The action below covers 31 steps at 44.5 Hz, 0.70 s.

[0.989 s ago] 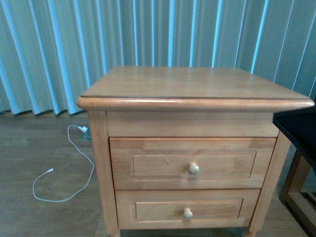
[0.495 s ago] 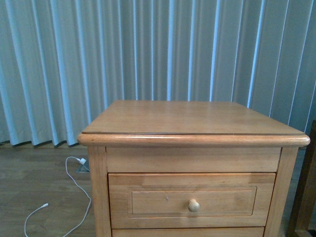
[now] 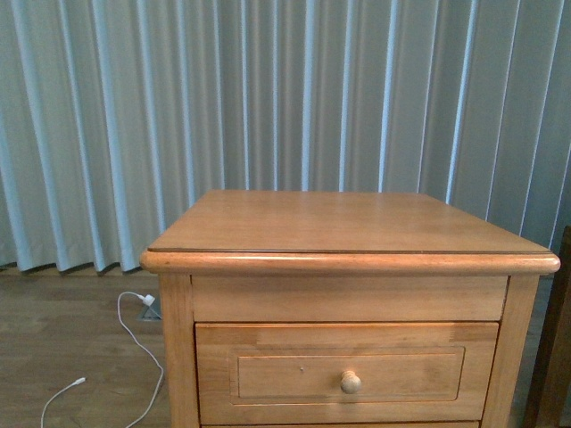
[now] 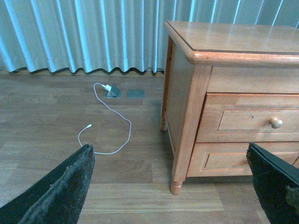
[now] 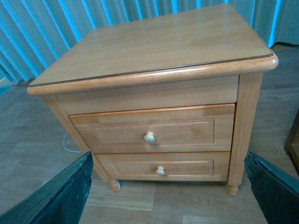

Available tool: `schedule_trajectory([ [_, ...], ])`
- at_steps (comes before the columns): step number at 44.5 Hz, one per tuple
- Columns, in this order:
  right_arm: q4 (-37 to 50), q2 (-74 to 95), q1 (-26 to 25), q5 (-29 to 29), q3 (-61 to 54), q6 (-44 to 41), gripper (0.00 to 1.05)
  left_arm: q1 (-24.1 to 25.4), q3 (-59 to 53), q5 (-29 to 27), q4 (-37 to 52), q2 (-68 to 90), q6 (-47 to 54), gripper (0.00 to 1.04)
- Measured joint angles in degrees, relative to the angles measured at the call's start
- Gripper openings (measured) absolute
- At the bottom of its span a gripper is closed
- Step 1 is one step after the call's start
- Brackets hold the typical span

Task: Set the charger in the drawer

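The charger, a white plug block with a white cable, is on the floor left of the nightstand. The drawer (image 3: 268,374) is the upper, taller one of the wooden nightstand (image 3: 348,227); it is shut, with one round pale knob (image 3: 351,382). It also shows in the left wrist view (image 4: 243,119) and the right wrist view (image 5: 177,133). My left gripper (image 4: 169,147) is open and empty, well above the floor in front of the nightstand's left side. My right gripper (image 5: 168,157) is open and empty, in front of the nightstand. Neither gripper shows in the front view.
A shorter look-alike drawer (image 5: 187,167) sits below, shut. The charger's thin white cable (image 4: 119,123) with a white plug (image 4: 108,87) lies on the wood floor left of the nightstand. Curtains (image 3: 268,89) hang behind. Dark furniture (image 3: 558,357) stands at the right.
The front view has risen: the nightstand sits lower in frame, the lower drawer has dropped out of view, and more curtain shows.
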Motion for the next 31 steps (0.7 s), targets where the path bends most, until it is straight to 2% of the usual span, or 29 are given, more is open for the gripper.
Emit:
schedule_trajectory([
  [31,0.00,0.00,0.00,0.00,0.00,0.00,0.96,0.00,0.00,0.00,0.00,0.00,0.00,0.99],
])
